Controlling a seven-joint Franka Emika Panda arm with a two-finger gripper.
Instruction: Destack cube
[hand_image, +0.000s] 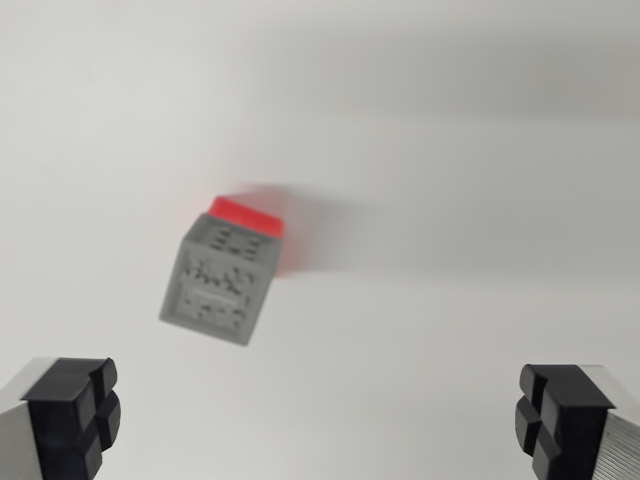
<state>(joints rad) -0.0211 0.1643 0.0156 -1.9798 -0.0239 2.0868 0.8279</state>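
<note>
Two cubes sit stacked: a grey patterned cube (218, 283) on a red cube (250, 216). My gripper (320, 420) hangs wide apart and empty, so I judge nothing is done yet.

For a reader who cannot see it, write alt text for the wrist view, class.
A grey patterned cube sits on top of a red cube, of which only an edge shows, on a plain white surface. The open gripper shows its two black fingertips at the bottom corners, clear of the stack. The picture is blurred.

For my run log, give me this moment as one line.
fingers: open, empty | grey cube: stacked on red cube | stack: intact, left of centre | view: blurred
</note>
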